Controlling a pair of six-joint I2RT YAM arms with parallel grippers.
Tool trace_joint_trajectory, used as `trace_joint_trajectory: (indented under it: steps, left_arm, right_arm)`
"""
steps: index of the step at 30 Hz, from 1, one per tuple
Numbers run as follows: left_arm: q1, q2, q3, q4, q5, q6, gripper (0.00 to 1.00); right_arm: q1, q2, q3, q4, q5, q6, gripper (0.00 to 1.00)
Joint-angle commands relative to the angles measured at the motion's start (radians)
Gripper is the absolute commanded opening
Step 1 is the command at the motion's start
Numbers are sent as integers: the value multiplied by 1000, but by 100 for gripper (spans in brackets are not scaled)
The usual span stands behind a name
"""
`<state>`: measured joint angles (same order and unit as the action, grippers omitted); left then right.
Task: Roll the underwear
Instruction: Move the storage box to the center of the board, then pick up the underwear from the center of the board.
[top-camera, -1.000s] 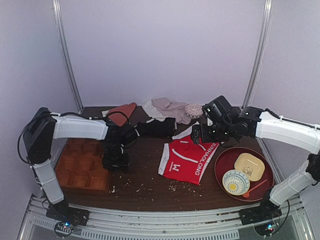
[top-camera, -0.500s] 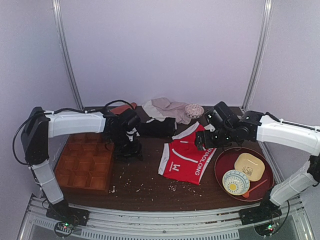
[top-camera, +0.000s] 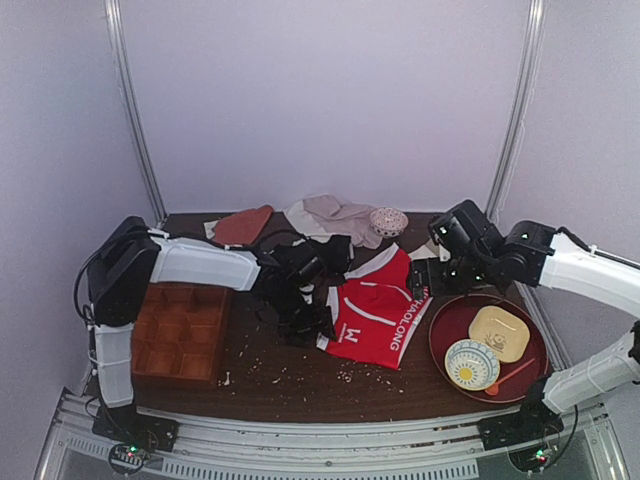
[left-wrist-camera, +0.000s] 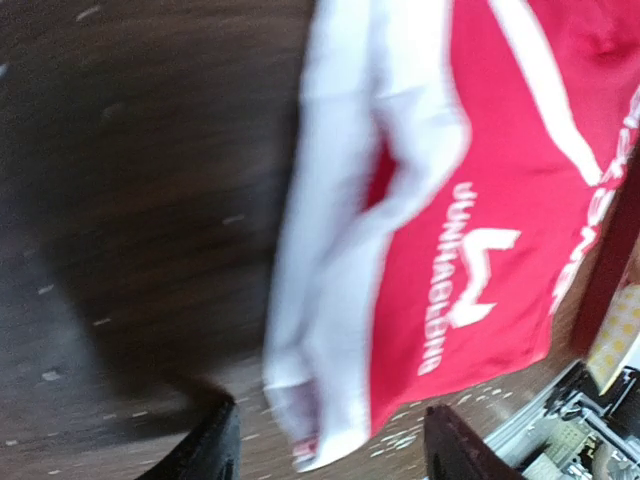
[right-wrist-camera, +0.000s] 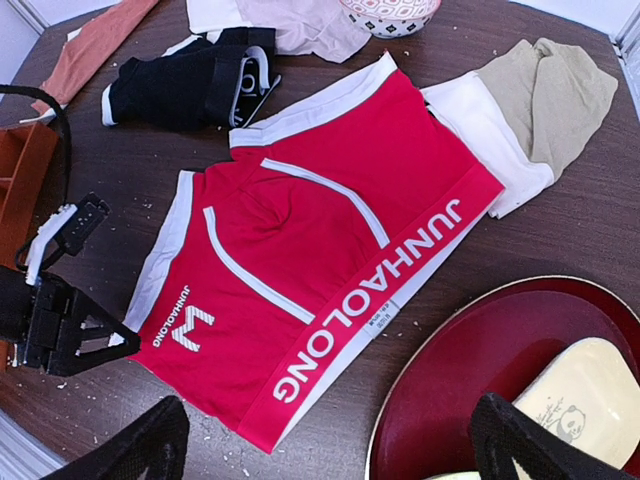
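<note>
Bright red fabric boxer briefs with white stripes (top-camera: 375, 315) lie flat and unrolled mid-table, at 9 o'clock of the dark red round tray (top-camera: 455, 320). Left gripper (top-camera: 308, 322) is spread wide at their 9 o'clock hem, clamping nothing. Right gripper (top-camera: 425, 272) hovers at their 2 o'clock, jaws apart. Rolling not yet begun.

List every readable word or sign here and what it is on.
"JUNHAOLONG": large white letters on the waistband of the underwear.
"JUNHAOLONG": small, beside the W-like logo on its leg.
Small tag beside the large letters: too small to read.
</note>
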<state>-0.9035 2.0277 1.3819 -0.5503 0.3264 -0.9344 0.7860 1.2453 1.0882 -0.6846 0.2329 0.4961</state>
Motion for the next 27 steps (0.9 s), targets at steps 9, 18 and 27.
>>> trace_joint_trajectory:
  steps: [9,18,27]
  left_arm:
    - [-31,58,40,53,-10,-77,31]
    - [-29,2,33,-75,-61,-16,0]
    - [-28,-113,-11,-243,-103,99,0]
  right_arm:
    - [-6,-123,-54,-61,34,0,98]
    - [-4,-131,-105,-25,-12,-17,96]
    - [40,-75,-90,47,-66,-82,95]
